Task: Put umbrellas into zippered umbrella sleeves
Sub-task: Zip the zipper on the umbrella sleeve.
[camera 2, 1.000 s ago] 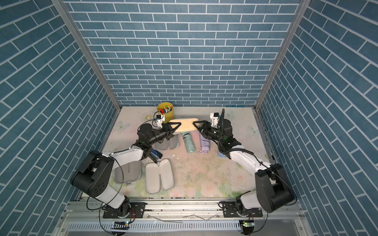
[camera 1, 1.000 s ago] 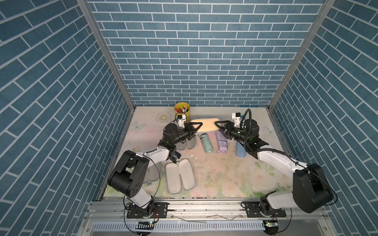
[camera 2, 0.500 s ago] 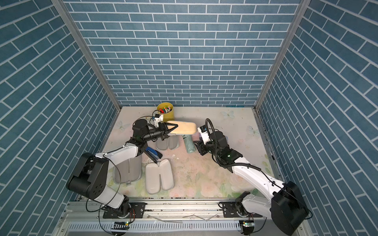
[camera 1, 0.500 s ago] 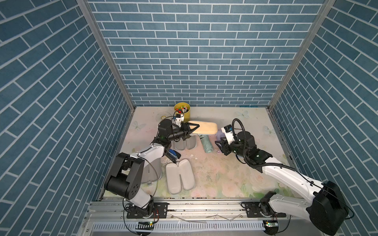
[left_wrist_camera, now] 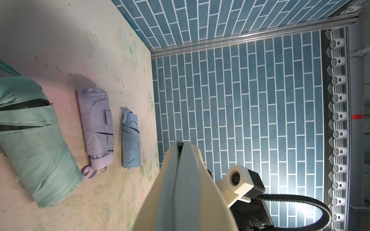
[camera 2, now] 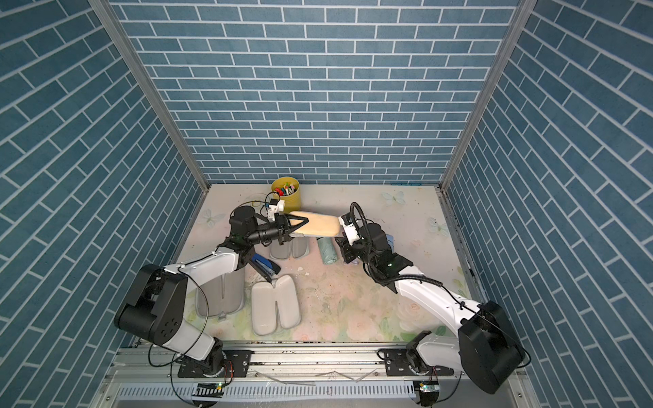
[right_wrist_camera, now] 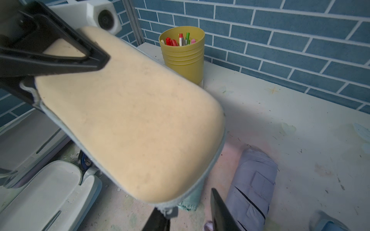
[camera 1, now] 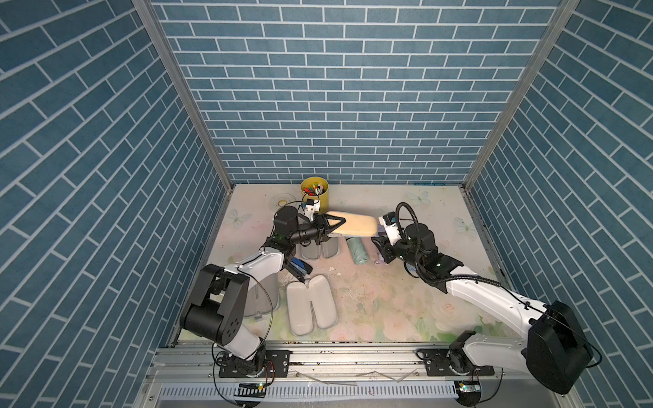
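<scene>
Well, the right claw [camera 1: 377,247] has dropped back from the far end of the cream-tan, round-ended zippered sleeve [camera 1: 357,226] and now sits just under that end. Its jaws are narrower than a second ago, but there is a gap between them. The small grey zip pull [right_wrist_camera: 169,212] dangles beside one finger, not pinched. The left claw [camera 1: 339,226] has not let go; it is clamped on the sleeve's other end and holds it level above the floral-printed pale tabletop [camera 1: 388,307]. No cream umbrella lies in sight, so I'd guess it is inside and the zip is to be drawn next.

Nearest me, well in front of the left claw, lies an open sleeve with a pale grey inside [camera 1: 311,307], and a second open sleeve [camera 1: 261,293] lies under that arm. A small dark blue object [camera 1: 300,271] comes next, then a third open sleeve [camera 1: 328,249] right beneath the left claw. Beside the right claw, three umbrellas lie in a row, unsleeved: a crinkled mint green fabric bundle [left_wrist_camera: 34,140], a lilac one [left_wrist_camera: 96,128] and a light blue one [left_wrist_camera: 130,140]. Behind the left claw, a yellow ribbed cup of pens [camera 1: 315,199] stands by the blue brick-patterned wall [camera 1: 335,106].
</scene>
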Available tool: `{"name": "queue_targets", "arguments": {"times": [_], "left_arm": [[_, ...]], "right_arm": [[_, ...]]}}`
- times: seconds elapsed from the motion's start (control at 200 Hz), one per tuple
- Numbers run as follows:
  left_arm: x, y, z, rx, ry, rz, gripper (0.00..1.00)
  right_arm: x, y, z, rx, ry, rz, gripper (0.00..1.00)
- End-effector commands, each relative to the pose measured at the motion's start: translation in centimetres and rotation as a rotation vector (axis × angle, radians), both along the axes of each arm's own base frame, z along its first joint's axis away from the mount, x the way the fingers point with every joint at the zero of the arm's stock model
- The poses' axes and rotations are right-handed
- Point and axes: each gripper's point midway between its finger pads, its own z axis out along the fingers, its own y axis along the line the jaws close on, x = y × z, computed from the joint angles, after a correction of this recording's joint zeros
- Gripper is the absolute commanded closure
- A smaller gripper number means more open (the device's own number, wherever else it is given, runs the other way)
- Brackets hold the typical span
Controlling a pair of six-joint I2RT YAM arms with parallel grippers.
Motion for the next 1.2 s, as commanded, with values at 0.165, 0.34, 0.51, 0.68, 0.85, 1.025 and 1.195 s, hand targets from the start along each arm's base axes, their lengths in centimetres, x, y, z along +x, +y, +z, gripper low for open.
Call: {"name": "queue_targets", "arguments": {"times": [0.165, 0.34, 0.51, 0.68, 0.85, 1.025, 1.195], "left_arm": [[-0.9, -0.4, 3.5, -0.034, -0.106, -0.052, 0.94], [-2.3, -0.6, 3.1, -0.023, -0.064, -0.122, 1.00], [-3.4, -1.0, 2.8, 0.000, -0.049, -0.201, 1.00], [-3.4, -1.2, 4.2, 0.001, -0.120, -0.264, 1.00], [-2.9, -1.1, 3.1, 0.087, -0.169, -0.286, 0.95], [-4.3, -3.0, 3.5, 0.099, -0.205, -0.372, 0.92], [-5.3, -3.4, 3.8, 0.102, -0.229, -0.408, 0.91]], "right_arm": [[1.4, 0.4, 2.0, 0.010, -0.099, 0.013, 0.91], [3.5, -3.1, 2.5, -0.009, -0.132, -0.072, 1.00], [4.2, -3.1, 2.4, -0.089, -0.146, -0.013, 1.00], [2.7, -3.2, 1.3, -0.019, 0.114, -0.004, 0.65], [-0.5, -4.2, 1.1, 0.246, 0.566, 0.036, 0.40], [-1.4, -1.2, 3.9, 0.467, 0.758, 0.190, 0.31], [-1.5, -0.2, 4.3, 0.526, 0.817, 0.261, 0.29]]}}
